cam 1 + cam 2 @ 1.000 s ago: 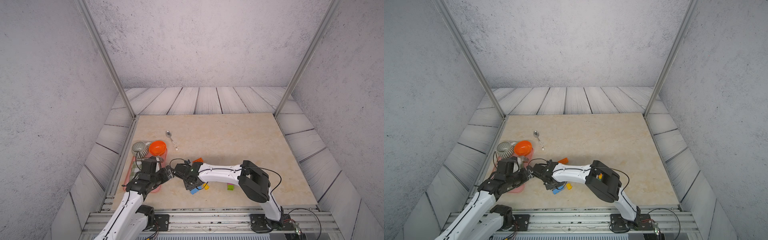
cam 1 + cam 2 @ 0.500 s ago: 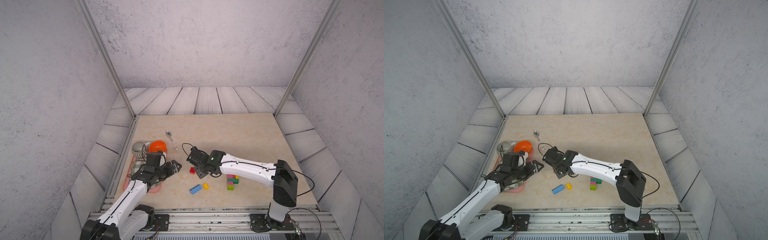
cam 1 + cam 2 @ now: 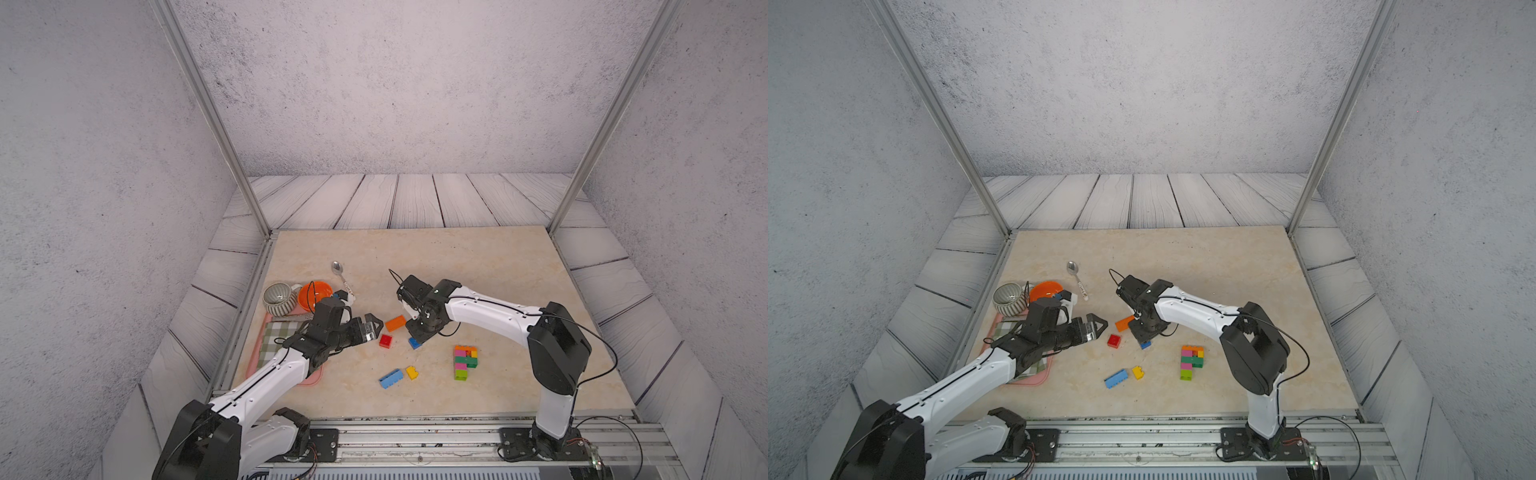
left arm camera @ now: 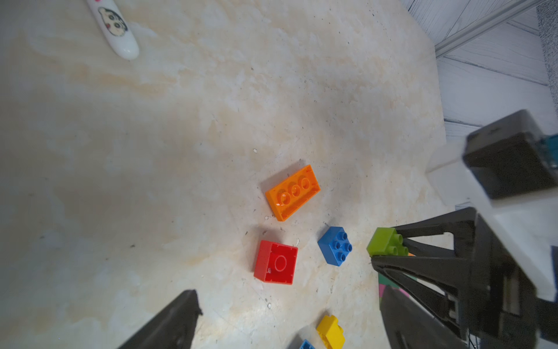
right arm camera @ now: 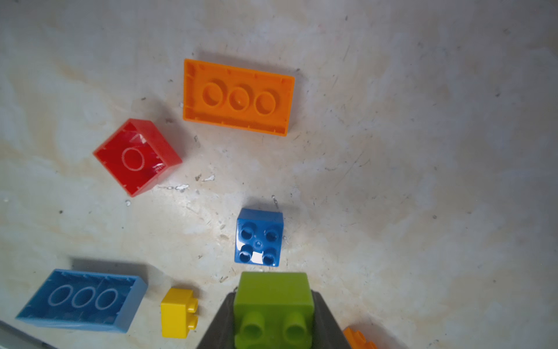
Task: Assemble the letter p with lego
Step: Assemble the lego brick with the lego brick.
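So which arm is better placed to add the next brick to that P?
Right. The right gripper holds a lime brick, and the half-built P lies nearer its base. The left gripper is open and empty, by the red brick.

Lime brick [image 5: 273, 302] held; orange brick [image 5: 238, 96], red brick [image 5: 136, 157] upside-down (hollows up); blue square [image 5: 259, 238] studs-up.

Bricks and dishes, front left of the bench [image 3: 478, 266].
Around the overturned square brick [image 3: 385, 340]: farther long brick [image 3: 395, 323] at one o'clock, upright square brick [image 3: 414, 343] at three, brick stack [image 3: 465, 362] at four, small brick [image 3: 412, 372] at five, nearer long brick [image 3: 390, 378] at six, tray [image 3: 313, 376] at nine, two bowls [image 3: 274, 306] at ten, spoon [image 3: 341, 276] at eleven.
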`<state>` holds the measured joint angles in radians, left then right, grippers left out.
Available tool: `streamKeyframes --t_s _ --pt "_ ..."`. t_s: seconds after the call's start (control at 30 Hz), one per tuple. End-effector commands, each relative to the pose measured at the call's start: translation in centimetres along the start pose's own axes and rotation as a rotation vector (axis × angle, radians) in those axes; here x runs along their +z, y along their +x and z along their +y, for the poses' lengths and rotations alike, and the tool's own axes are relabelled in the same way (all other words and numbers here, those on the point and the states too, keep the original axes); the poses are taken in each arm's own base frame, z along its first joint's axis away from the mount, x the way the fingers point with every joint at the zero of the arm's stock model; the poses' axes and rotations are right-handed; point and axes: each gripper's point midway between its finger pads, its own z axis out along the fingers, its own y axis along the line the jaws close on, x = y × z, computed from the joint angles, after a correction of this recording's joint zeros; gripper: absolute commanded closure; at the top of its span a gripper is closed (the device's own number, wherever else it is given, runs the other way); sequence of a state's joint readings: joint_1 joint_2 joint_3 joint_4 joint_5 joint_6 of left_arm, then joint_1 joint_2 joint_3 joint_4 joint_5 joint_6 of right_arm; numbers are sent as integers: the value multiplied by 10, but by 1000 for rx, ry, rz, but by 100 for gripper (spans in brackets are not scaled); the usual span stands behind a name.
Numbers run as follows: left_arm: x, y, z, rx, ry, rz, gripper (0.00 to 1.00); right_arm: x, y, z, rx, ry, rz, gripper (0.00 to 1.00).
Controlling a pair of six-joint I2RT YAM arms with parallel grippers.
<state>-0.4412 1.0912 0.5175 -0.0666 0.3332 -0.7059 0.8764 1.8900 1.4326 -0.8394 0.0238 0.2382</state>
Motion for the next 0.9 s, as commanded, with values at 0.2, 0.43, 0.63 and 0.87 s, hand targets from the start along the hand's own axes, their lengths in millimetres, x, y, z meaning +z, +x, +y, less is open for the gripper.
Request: streamKeyframes --t_s 0.2,0.43,0.63,0.87 --pt "-14 -9 3 62 -27 -88 2 22 -13 -1 26 25 -5 100" --pt "-15 -9 1 67 -17 -86 2 19 -17 -5 69 45 -43 100" --pt "-16 -9 0 68 -12 -88 2 17 -15 0 89 29 -44 100" --pt "-16 -9 -1 68 -9 -87 2 22 -8 3 111 34 -16 100"
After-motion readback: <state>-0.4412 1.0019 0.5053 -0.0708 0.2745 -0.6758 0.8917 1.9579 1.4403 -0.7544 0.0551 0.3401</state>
